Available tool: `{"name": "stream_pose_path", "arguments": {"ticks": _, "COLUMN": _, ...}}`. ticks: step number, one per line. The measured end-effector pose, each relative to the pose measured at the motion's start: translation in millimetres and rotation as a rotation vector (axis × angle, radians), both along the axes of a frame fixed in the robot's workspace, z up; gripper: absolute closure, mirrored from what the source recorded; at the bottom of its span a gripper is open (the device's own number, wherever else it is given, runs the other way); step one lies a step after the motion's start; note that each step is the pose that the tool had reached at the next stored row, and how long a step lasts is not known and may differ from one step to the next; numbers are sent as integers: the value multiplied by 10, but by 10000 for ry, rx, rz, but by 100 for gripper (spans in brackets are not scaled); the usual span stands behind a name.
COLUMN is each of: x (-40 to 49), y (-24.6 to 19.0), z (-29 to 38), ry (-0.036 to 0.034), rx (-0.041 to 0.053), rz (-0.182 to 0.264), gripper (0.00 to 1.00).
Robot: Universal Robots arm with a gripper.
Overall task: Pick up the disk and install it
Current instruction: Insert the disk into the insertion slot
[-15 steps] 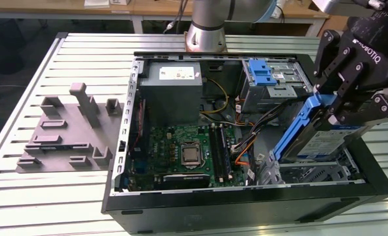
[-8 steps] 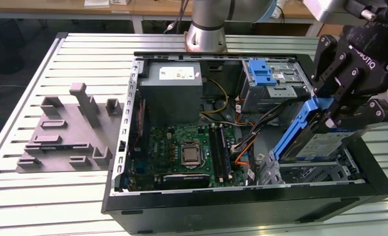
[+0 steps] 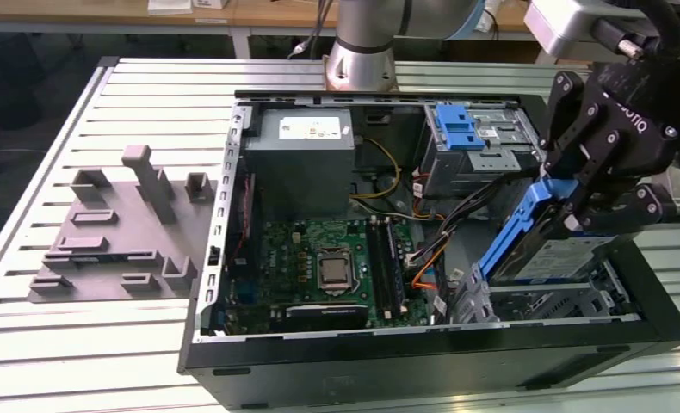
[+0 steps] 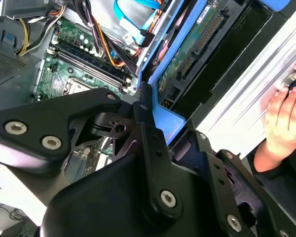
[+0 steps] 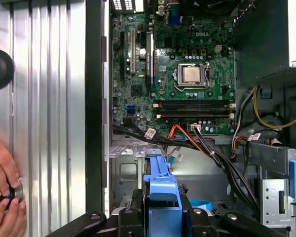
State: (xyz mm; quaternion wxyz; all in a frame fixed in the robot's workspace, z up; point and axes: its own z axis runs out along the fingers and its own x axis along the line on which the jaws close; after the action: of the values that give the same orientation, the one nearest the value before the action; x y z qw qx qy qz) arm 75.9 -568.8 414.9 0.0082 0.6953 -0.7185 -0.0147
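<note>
The disk [image 3: 555, 250] is silver-grey with a blue-and-white label and blue plastic rails. It hangs tilted, its lower end down in the metal drive bay [image 3: 560, 303] at the near corner of the open computer case [image 3: 432, 344], on the exterior view's right. My gripper [image 3: 590, 205] is shut on the disk's upper end. In the second wrist view the gripper [image 4: 155, 118] clamps the blue rail, and the disk's green circuit board [image 4: 187, 54] with its connector faces the camera. In the first wrist view the blue rail [image 5: 160, 187] stands out from the gripper [image 5: 160, 219].
Inside the case lie the motherboard [image 3: 329, 262], a grey box [image 3: 306, 142], a metal cage with a blue latch [image 3: 472, 129] and loose cables [image 3: 432, 258] beside the bay. A grey fixture [image 3: 122, 228] sits on the slatted table. A person's hand [image 4: 281, 118] [image 5: 2, 197] rests on the table beside the case.
</note>
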Motion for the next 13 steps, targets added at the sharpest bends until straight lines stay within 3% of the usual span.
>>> {"name": "stream_pose_path", "arguments": {"ticks": 7, "x": 0, "y": 0, "z": -15, "ry": -1, "rx": 2, "rz": 0, "gripper": 64}}
{"name": "stream_pose_path", "arguments": {"ticks": 13, "x": 0, "y": -1, "z": -72, "ry": 0, "rx": 0, "rz": -1, "gripper": 64}}
